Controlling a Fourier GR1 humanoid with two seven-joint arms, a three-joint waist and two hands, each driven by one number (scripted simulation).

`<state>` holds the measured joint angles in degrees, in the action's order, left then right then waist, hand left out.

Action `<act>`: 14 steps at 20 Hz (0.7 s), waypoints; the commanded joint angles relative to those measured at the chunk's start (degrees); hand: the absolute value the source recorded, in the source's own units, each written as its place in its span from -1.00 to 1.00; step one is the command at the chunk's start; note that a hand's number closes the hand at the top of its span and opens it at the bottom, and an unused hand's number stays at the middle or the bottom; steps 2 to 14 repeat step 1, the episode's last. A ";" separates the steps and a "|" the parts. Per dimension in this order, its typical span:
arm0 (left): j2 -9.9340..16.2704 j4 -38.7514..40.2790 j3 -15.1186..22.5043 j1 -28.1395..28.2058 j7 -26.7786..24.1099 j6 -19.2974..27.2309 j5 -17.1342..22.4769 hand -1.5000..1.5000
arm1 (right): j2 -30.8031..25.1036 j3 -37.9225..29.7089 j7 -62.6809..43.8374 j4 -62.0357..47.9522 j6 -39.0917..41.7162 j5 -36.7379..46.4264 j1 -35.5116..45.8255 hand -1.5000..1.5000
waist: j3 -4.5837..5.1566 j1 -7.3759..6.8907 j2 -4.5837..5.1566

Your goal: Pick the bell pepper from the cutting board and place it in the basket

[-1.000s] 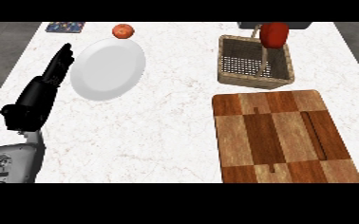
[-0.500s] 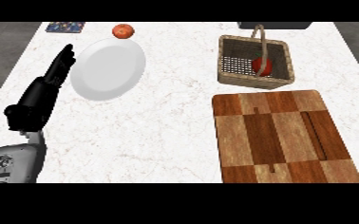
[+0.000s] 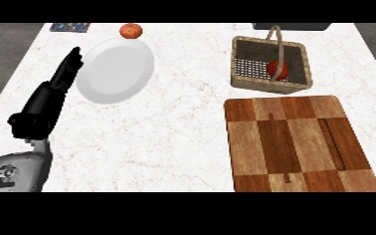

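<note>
**Pepper in basket, board bare**

Pepper [image 3: 277,68]: red, lying inside the basket [image 3: 251,83], toward its right side, under the arch of the handle. Cannot tell whether it sits upright or on its side. The board [image 3: 290,144] below the basket carries nothing. Judging from this, the placing step looks done.

My left hand [image 3: 53,90]: at the left edge of the worktop [image 3: 183,124], fingers [image 3: 71,62] straight and together, pointing away from me, holding nothing. It lies just beside the plate [image 3: 116,70], resting. My right hand: not in view, so I cannot tell its state.

Elsewhere: a small orange-red fruit [image 3: 131,30] just beyond the plate's far rim; a dark patterned thing [image 3: 70,27] at the far left corner, too small to make out.

Handling, my judgement: a pepper is light and hollow, with a smooth waxy skin that may slip; the walls give a little if squeezed. Best taken round the broad middle, thumb opposite fingers, not by the stem. The basket's handle would crowd any reach from above.
</note>
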<state>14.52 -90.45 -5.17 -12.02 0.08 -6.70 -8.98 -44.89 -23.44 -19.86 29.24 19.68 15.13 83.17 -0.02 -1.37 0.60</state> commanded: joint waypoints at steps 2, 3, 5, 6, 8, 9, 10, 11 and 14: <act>-1.06 -1.68 1.19 1.45 0.31 0.61 -0.88 0.00 | -7.17 -3.47 1.75 -3.94 -1.63 -0.55 -0.76 -1.00 | -0.03 -0.51 0.16; -1.06 -1.68 1.19 1.45 0.31 0.61 -0.88 0.00 | -7.17 -3.47 1.75 -3.94 -1.63 -0.55 -0.76 -1.00 | -0.03 -0.51 0.16; -1.06 -1.68 1.19 1.45 0.31 0.61 -0.88 0.00 | -7.17 -3.47 1.75 -3.94 -1.63 -0.55 -0.76 -1.00 | -0.03 -0.51 0.16; -1.06 -1.68 1.19 1.45 0.31 0.61 -0.88 0.00 | -7.17 -3.47 1.75 -3.94 -1.63 -0.55 -0.76 -1.00 | -0.03 -0.51 0.16; -1.06 -1.68 1.19 1.45 0.31 0.61 -0.88 0.00 | -7.17 -3.47 1.75 -3.94 -1.63 -0.55 -0.76 -1.00 | -0.03 -0.51 0.16; -1.06 -1.68 1.19 1.45 0.31 0.61 -0.88 0.00 | -7.17 -3.47 1.75 -3.94 -1.63 -0.55 -0.76 -1.00 | -0.03 -0.51 0.16; -1.06 -1.68 1.19 1.45 0.31 0.61 -0.88 0.00 | -7.17 -3.47 1.75 -3.94 -1.63 -0.55 -0.76 -1.00 | -0.03 -0.51 0.16; -1.06 -1.68 1.19 1.45 0.31 0.61 -0.88 0.00 | -7.17 -3.47 1.75 -3.94 -1.63 -0.55 -0.76 -1.00 | -0.03 -0.51 0.16; -1.06 -1.68 1.19 1.45 0.31 0.61 -0.88 0.00 | -7.17 -3.47 1.75 -3.94 -1.63 -0.55 -0.76 -1.00 | -0.03 -0.51 0.16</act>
